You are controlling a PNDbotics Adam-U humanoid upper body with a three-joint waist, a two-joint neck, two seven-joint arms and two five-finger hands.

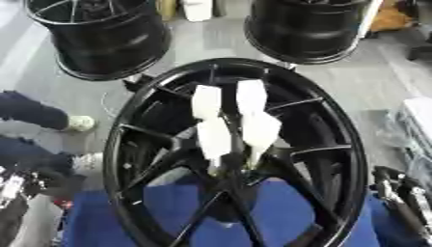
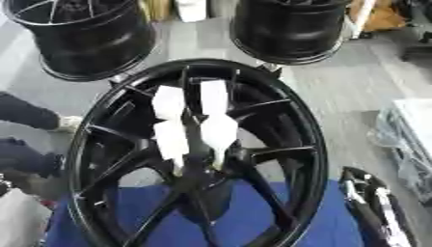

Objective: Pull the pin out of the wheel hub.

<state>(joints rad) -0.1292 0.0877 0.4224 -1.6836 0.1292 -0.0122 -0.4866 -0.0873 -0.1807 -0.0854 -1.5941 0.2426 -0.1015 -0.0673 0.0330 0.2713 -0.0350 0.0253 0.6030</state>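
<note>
Basically, biggest thing in view was the black wheel hub (image 1: 240, 154), face up and slightly tilted toward the camera, rim running from just under the two far wheels down past the bottom edge. It sat on a blue surface (image 1: 110, 217) that showed through the spokes. Four white pieces (image 1: 232, 120) lay over the spokes around the hub centre, two upper and two lower, each lower one tapering to a point near the centre. Could not tell which of them, if any, was the pin; nothing else pin-like was readable in that area.

Behind it, two more black wheels stood on the grey floor: one far left (image 1: 97, 36), one far right (image 1: 308, 29), both well apart from the main hub's centre and just beyond its top rim.

Right arm (image 2: 375, 207) came in at the lower right corner, black with silver parts, lying alongside the rim and not touching the white pieces. Its hand wasn't distinguishable, so clenched or released, I can't say. Left arm (image 1: 13, 193) showed only as a dark and silver bit at the lower left edge, beside the rim; hand state likewise unreadable.

Someone's dark-clad legs and pale shoes (image 1: 80, 123) were at the left, clear of the hub.
</note>
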